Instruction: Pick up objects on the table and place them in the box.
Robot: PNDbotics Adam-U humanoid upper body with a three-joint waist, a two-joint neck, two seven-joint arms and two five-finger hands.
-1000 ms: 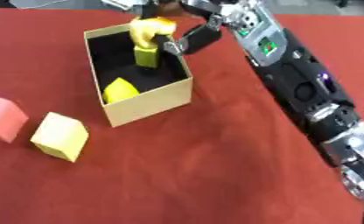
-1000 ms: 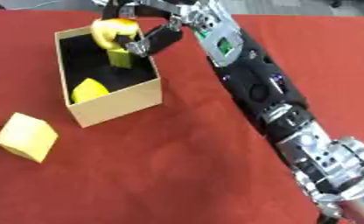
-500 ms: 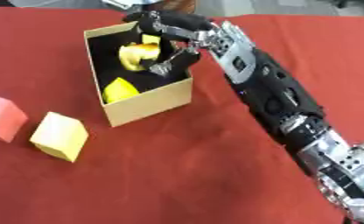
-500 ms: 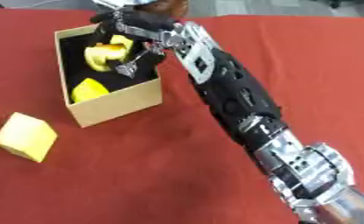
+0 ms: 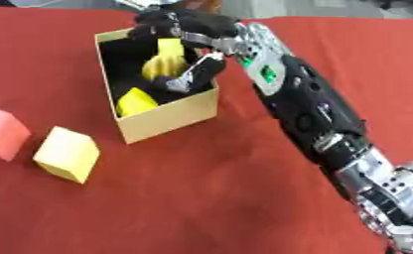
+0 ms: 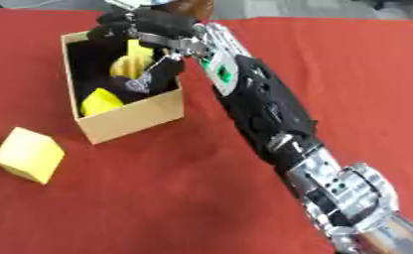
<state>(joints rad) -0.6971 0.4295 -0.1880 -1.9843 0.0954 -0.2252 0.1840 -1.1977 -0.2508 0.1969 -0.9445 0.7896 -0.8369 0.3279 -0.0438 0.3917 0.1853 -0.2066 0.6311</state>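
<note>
Left eye view: a yellow cube and a yellow-brown piece are in the black-lined inside of the tan box [image 5: 171, 116], near its far right side, with the right hand [image 5: 185, 37] open over them from above, fingers stretched out above them and the thumb [image 5: 192, 78] to their right. Whether they touch the box floor cannot be told. A third yellow piece [image 5: 136, 101] lies lower in the box, by the front wall. The right arm [image 5: 307, 109] runs from the lower right corner of the view diagonally up to the box, wrist bent so the hand dips over the rim. Outside the box on the red table [image 5: 210, 188], to the left, sit a yellow cube [image 5: 67, 154] and, just beyond it at the edge, a pink block [image 5: 1, 140].
</note>
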